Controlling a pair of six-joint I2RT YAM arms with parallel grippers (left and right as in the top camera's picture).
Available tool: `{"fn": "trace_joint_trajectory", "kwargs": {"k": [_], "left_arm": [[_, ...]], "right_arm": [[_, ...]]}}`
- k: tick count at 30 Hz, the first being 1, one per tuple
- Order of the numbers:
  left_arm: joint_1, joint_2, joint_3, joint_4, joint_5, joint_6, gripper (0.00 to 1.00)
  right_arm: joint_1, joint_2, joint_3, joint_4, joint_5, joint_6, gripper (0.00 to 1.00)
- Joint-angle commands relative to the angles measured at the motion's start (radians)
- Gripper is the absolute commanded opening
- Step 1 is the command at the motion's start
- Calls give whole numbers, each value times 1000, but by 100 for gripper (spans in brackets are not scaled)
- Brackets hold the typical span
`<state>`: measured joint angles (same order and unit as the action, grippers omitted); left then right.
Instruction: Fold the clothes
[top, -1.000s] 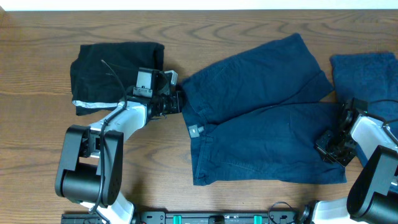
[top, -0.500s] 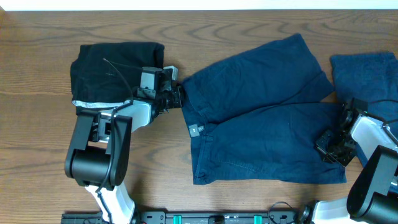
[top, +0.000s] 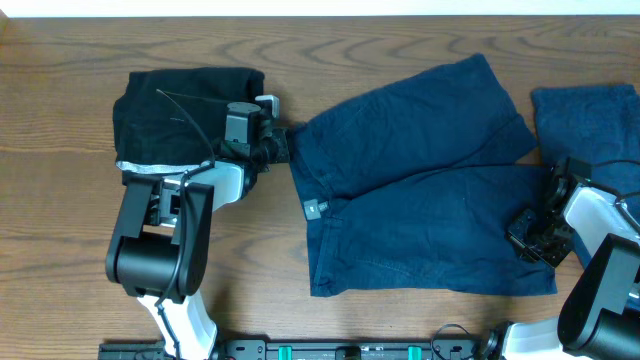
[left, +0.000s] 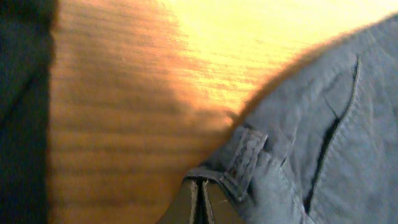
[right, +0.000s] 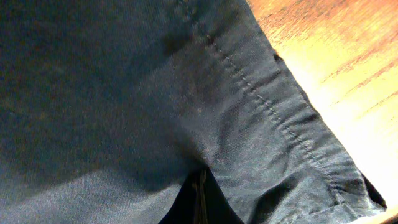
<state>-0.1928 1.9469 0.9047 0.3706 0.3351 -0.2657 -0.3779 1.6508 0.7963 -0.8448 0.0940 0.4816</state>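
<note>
1. Navy shorts (top: 420, 175) lie flat on the table (top: 60, 200), spread from the centre toward 3 o'clock. The waistband is on the 9 o'clock side. One leg points to 2 o'clock and the other to 3 o'clock.
2. A small pale label (top: 312, 209) shows on the waistband. In the left wrist view, a belt loop (left: 245, 155) sits on the waistband just above the fingertips.
3. Left gripper (top: 283, 147) is at the waistband's top corner, at about 10 o'clock on the shorts. Its jaws are clenched, and in the wrist view the waistband edge curls in between the tips, so it is grasping the shorts.
4. Right gripper (top: 527, 240) is at the hem of the lower leg, at about 4 o'clock on the shorts. Its jaws are pressed together, with the tips against the leg cloth beside the stitched hem. I cannot tell whether a fold is pinched between them.
5. Black garment (top: 175, 110) is folded at 10 o'clock on the table, left of the left gripper. A white strip (top: 150, 166) runs along its 6 o'clock edge, and the left arm crosses over that edge.
6. A second navy piece (top: 590, 120) lies at 2 o'clock on the table. It is just beside the upper leg, and the frame edge cuts it off.
</note>
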Motion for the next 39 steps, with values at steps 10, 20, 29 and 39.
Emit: {"fn": "trace_joint_trajectory", "kwargs": {"k": [10,20,29,39], "left_arm": [[12,199,16,214,-57,-17,10],[85,202,169,214,-60,-16,10],[97,202,267,214,-44,-16,11],[104,16,298,-169,155,61,13]], "right_arm": [[0,96,-74,79,29,-12,1],[0,96,-74,83,29,-12,1],[0,96,-80,86,29,-12,1],[0,96,-80,98,28,-12,1]]}}
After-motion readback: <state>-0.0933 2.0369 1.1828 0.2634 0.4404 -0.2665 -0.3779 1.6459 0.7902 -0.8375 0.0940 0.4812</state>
